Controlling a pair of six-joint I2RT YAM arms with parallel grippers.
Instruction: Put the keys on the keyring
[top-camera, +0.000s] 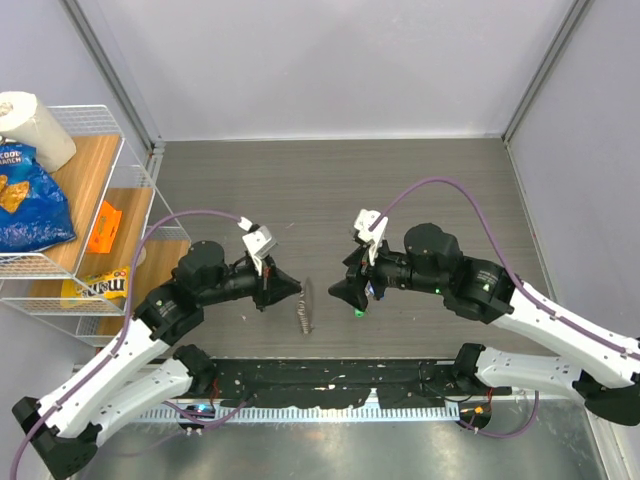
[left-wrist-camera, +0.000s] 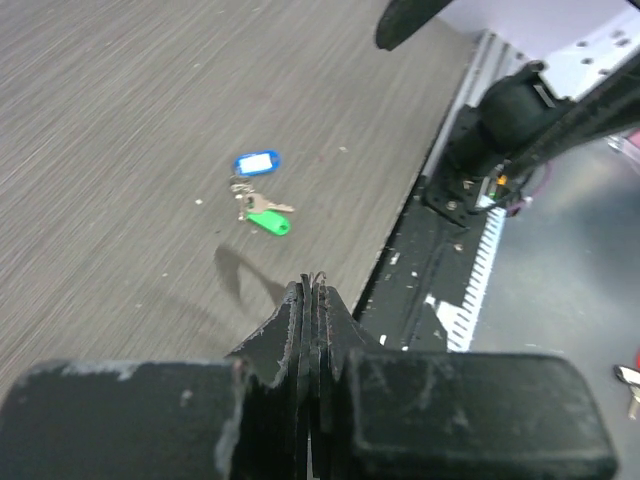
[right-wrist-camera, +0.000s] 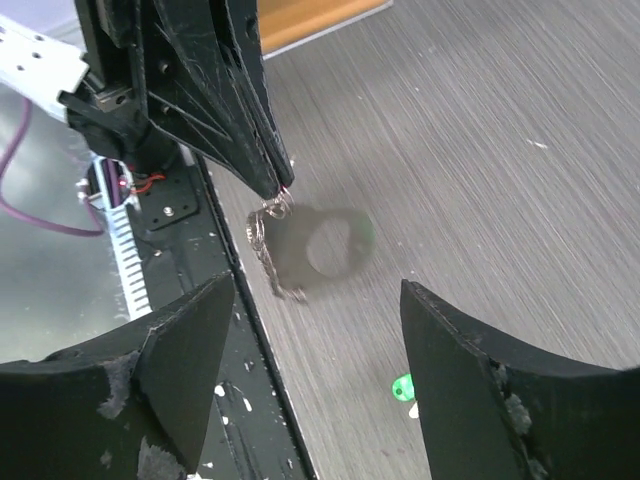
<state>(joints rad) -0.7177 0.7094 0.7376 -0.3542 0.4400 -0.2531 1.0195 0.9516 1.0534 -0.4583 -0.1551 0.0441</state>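
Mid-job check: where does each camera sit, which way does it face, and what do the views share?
Top external: above and behind the bases, looking down on the table; both arms show, left gripper facing right gripper.
Left wrist: looks over its own shut fingers across the table at the green key and the right arm.
Right wrist: looks between its own open fingers at the left gripper pinching the keyring.
Shared: the green key appears in all three views.

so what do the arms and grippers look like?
Both match. The left arm and right arm: white lower links, black joints and wrists. A purple cable runs to a white camera bracket on each wrist. The left gripper and right gripper: black, tapered fingers, scuffed grey.
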